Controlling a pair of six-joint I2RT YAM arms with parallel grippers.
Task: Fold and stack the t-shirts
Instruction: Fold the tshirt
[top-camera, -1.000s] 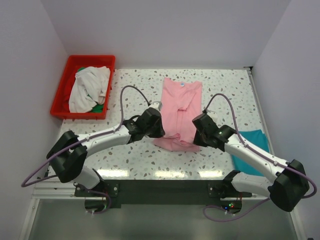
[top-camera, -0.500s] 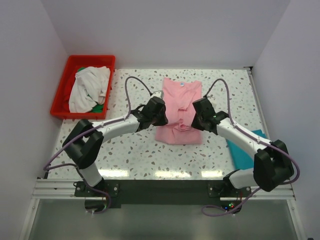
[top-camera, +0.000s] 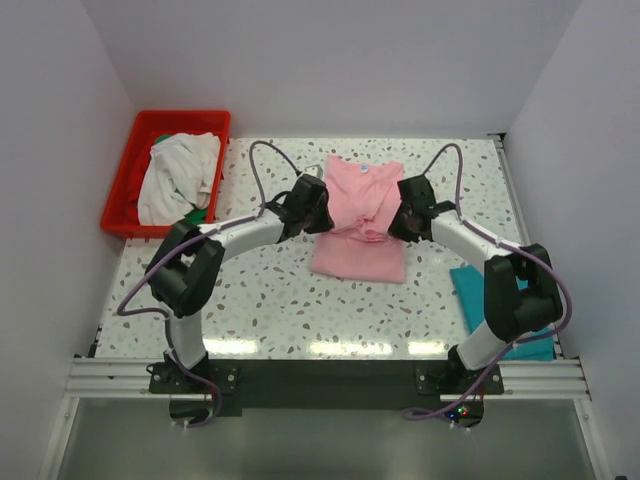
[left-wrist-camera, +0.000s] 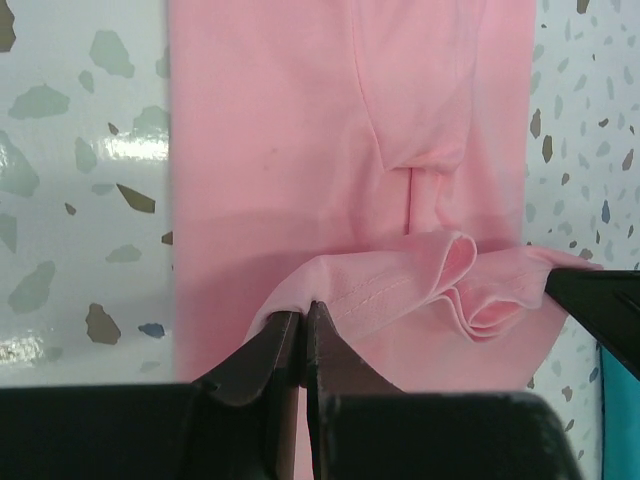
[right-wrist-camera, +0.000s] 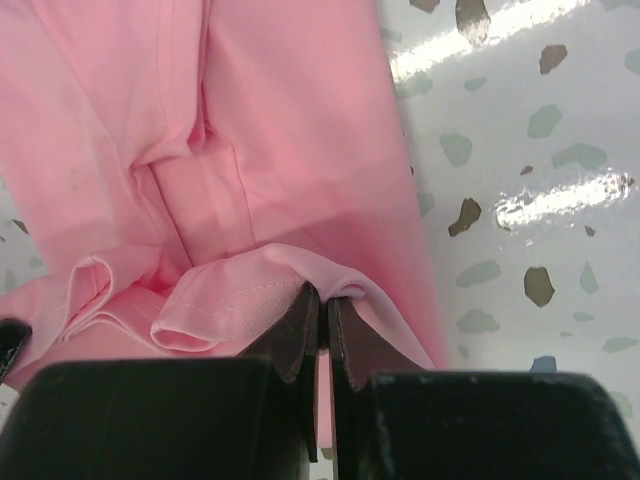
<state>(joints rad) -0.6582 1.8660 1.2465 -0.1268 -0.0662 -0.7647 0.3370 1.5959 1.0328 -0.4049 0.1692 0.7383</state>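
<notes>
The light pink t-shirt (top-camera: 362, 225) lies lengthwise on the table's middle, neck label at the far end. My left gripper (top-camera: 322, 213) is shut on its hem's left corner (left-wrist-camera: 300, 300). My right gripper (top-camera: 398, 218) is shut on the right corner (right-wrist-camera: 322, 290). Both hold the bottom hem lifted and folded over the shirt's middle, the cloth sagging in folds between them (left-wrist-camera: 470, 290). A teal t-shirt (top-camera: 500, 300) lies at the near right, partly under the right arm. An off-white shirt (top-camera: 178, 175) lies heaped over a green one (top-camera: 197, 214) in the red crate.
The red plastic crate (top-camera: 128, 170) stands at the far left of the speckled table (top-camera: 270, 300). White walls close in the left, back and right sides. Purple cables arc above both forearms.
Both grippers have carried the pink shirt's bottom hem away from the near edge toward the far end, folding the lower half over the shirt. Both arms are stretched out further.
</notes>
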